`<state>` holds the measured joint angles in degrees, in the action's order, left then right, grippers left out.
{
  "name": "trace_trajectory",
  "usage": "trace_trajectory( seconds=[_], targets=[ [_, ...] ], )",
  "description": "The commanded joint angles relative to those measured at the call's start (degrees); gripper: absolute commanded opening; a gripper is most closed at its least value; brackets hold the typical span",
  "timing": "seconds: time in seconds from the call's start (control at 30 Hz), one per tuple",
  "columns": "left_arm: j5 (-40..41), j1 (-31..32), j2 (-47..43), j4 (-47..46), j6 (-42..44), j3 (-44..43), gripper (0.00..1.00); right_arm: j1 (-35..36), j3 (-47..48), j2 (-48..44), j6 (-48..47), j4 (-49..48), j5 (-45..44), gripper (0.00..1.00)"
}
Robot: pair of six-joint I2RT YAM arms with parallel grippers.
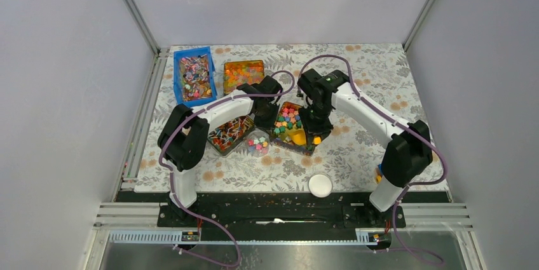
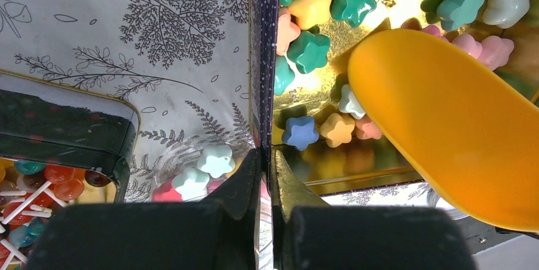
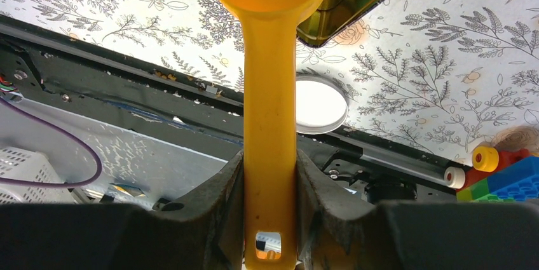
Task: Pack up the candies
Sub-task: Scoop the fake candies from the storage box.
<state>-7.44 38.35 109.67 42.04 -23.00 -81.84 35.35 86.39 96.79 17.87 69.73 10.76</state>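
Observation:
The candies [image 1: 289, 119] are pastel star-shaped pieces in a dark tin with a gold inside [image 1: 278, 131] at mid table; they show close up in the left wrist view [image 2: 310, 51]. My left gripper [image 1: 267, 119] is shut on the tin's left wall [image 2: 263, 60], fingers [image 2: 245, 184] either side of it. My right gripper [image 1: 313, 119] is shut on the handle of a yellow scoop [image 3: 270, 92], whose bowl [image 2: 445, 124] hangs over the tin's near end. A small clear jar [image 1: 257, 146] left of the tin holds a few candies [image 2: 215, 159].
A white lid [image 1: 320, 185] lies near the front edge. A tin of stick sweets [image 1: 230, 133] stands left of the jar. A blue bin [image 1: 194, 76] and a tin of orange beads [image 1: 243, 74] stand at the back. Toy bricks [image 3: 502, 171] lie at the right.

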Motion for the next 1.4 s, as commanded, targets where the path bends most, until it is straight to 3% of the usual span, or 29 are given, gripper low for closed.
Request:
trace_trajectory(
  seconds=[0.0, 0.8, 1.37],
  targets=[
    [-2.7, 0.0, -2.7, -1.0, -1.5, 0.5, 0.0, -0.2, 1.0, 1.5, 0.4, -0.2, 1.0, 0.0],
    [-4.4, -0.1, -1.7, 0.4, -1.0, -3.8, 0.0, 0.3, 16.5, 19.8, -4.3, 12.1, -4.4, 0.0],
    [-8.1, -0.1, -0.6, 0.5, -2.4, -6.6, 0.0, 0.2, 16.8, 26.7, -10.6, 1.1, -5.2, 0.0]
  ],
)
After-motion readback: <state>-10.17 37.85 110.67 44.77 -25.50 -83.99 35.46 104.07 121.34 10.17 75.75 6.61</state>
